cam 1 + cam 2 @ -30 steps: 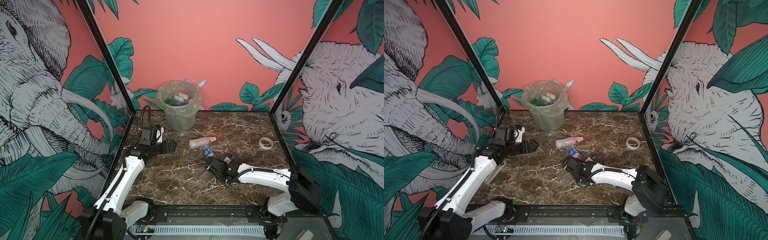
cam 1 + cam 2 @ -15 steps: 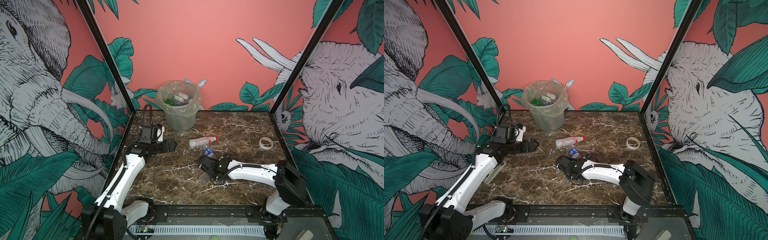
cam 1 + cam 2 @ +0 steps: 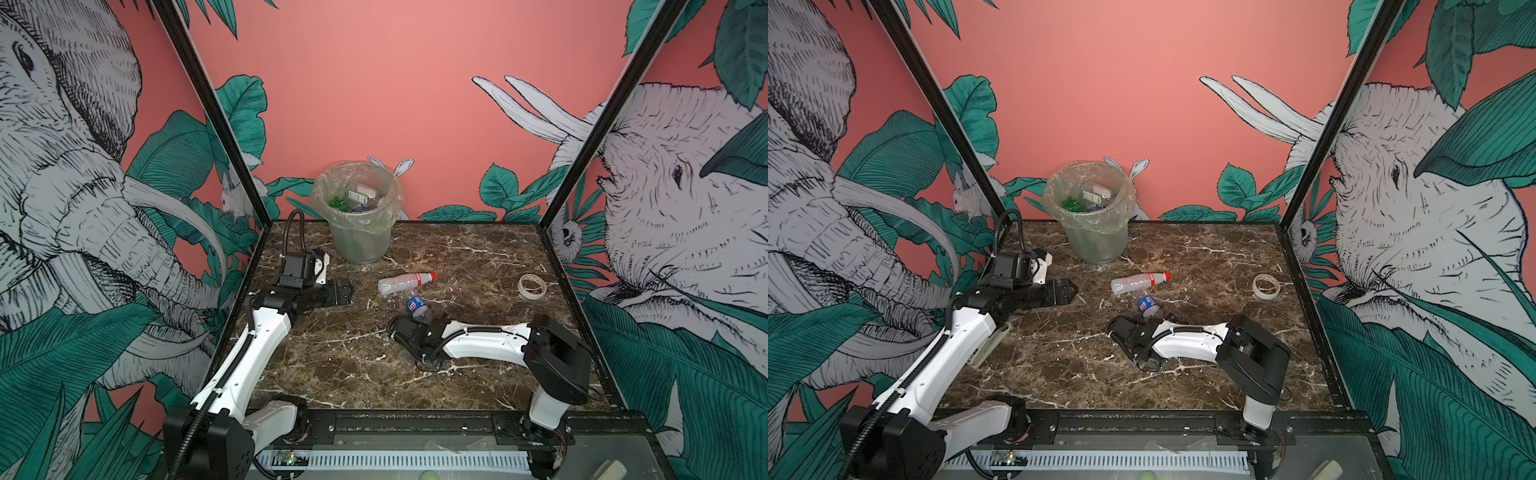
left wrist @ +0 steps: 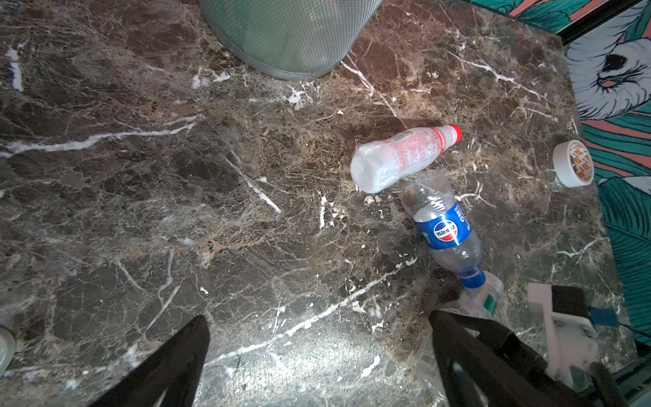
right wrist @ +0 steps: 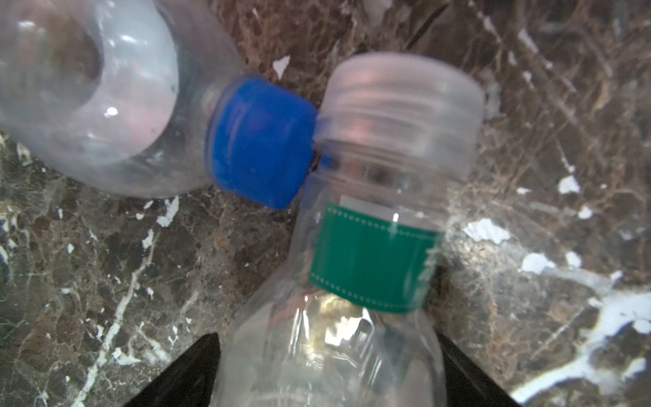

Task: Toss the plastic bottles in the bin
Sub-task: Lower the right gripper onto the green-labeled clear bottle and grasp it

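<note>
The bin (image 3: 353, 237) (image 3: 1096, 245) (image 4: 289, 35) stands at the back, with several bottles (image 3: 337, 203) inside. Three plastic bottles lie mid-table. One is white-labelled with a red cap (image 3: 403, 283) (image 3: 1136, 282) (image 4: 398, 158). A blue-labelled bottle (image 3: 415, 305) (image 3: 1147, 305) (image 4: 444, 229) (image 5: 88, 88) lies just in front of it. A clear green-labelled bottle (image 5: 370, 246) (image 4: 484, 301) lies cap to cap with the blue one. My right gripper (image 3: 409, 336) (image 3: 1133, 332) (image 5: 329, 352) is low over it, jaws wide on either side of its body. My left gripper (image 3: 343, 291) (image 3: 1067, 291) (image 4: 318, 334) hangs open over bare table left of the bottles.
A beige ring of tape (image 3: 532, 286) (image 3: 1266, 286) (image 4: 572, 164) lies near the right edge. Black frame posts and printed walls close in the marble table on three sides. The bin sits close to the left arm's wrist.
My right gripper has slid left along the table until the green-labelled bottle lies between its fingers. The left arm has barely moved.
</note>
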`<control>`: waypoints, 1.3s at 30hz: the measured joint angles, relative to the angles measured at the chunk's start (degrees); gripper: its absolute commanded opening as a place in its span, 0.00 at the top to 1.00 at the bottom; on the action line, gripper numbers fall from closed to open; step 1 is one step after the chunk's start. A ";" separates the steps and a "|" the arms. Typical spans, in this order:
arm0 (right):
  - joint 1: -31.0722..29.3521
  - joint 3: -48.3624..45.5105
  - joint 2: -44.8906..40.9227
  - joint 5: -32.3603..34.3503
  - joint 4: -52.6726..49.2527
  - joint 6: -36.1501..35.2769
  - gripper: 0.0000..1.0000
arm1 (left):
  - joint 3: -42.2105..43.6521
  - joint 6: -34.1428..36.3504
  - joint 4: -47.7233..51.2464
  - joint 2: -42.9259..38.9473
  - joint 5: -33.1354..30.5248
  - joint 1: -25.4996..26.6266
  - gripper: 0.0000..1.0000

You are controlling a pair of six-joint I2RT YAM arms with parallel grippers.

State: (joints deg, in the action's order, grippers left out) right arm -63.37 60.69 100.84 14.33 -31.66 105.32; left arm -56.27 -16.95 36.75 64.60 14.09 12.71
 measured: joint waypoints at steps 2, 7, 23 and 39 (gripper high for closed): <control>0.00 -0.07 0.00 -0.04 -0.02 0.11 0.15 | 0.02 0.04 -0.02 0.11 0.02 0.00 0.01; 0.00 -1.84 -1.07 -0.15 1.64 0.70 0.28 | 0.04 0.07 -0.02 0.15 0.00 0.00 0.01; -0.13 -10.08 -9.66 0.17 4.94 0.50 0.41 | 0.07 0.04 -0.07 0.15 -0.33 0.00 0.01; 3.23 -23.87 -29.40 7.65 9.16 -8.11 0.41 | 0.07 -3.58 -2.84 1.66 0.33 0.00 0.01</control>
State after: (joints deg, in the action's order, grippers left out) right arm -60.14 36.82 71.44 21.98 -22.50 97.21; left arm -56.21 -20.53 33.91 66.26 14.41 12.71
